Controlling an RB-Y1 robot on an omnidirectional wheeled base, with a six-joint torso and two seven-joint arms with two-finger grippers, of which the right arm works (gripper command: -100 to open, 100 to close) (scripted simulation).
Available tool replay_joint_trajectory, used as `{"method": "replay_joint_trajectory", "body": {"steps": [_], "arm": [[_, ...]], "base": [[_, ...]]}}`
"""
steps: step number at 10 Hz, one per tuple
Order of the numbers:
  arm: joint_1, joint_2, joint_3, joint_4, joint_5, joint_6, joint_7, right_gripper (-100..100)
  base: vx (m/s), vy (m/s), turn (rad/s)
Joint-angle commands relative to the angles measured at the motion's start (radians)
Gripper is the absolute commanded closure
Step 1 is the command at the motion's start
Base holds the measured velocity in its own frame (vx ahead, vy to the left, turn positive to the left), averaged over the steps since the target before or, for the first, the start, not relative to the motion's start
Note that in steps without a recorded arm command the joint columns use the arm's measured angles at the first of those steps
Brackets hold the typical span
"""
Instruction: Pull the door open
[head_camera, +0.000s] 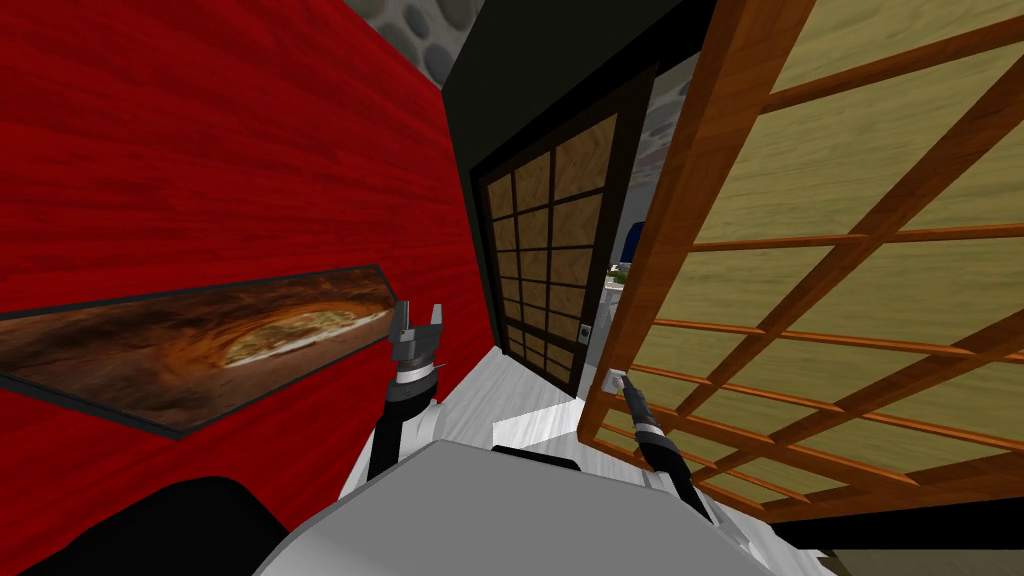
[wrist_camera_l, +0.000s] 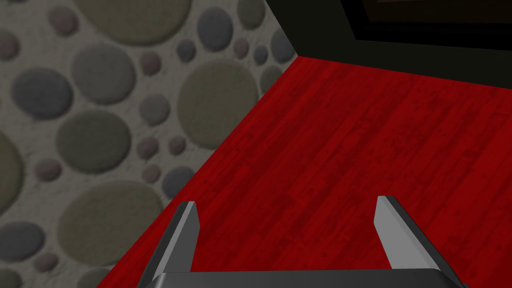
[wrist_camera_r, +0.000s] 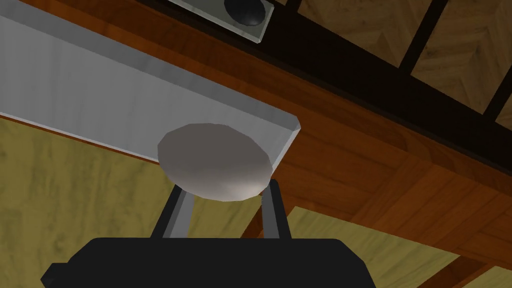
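Fingers of the right gripper (wrist_camera_r: 225, 192) pinch the grey knob (wrist_camera_r: 215, 161) of the wooden lattice door (head_camera: 800, 250), partly open at 1 o'clock, while the left gripper (wrist_camera_l: 287, 210) gapes at 11 o'clock.

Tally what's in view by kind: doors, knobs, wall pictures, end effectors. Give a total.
Doors: 2, the light-wood door and the dark door
Knobs: 2, the grey knob and the dark knob
Pictures: 1, the wall picture
End effectors: 2, the left end effector, open, and the right end effector, shut on the grey knob
Total: 7
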Motion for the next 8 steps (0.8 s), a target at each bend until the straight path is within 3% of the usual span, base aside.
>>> {"method": "replay_joint_trajectory", "body": {"steps": [1, 3, 8], "arm": [[-0.001, 0.01, 0.014, -0.007, -0.004, 0.001, -0.031, 100], [-0.001, 0.006, 0.033, -0.008, -0.037, 0.001, -0.095, 100], [0.0, 0.001, 0.051, -0.008, -0.071, 0.002, -0.197, 100]], "base": [[-0.021, -0.009, 0.021], [-0.037, -0.017, 0.061], [-0.026, -0.014, 0.044]]}}
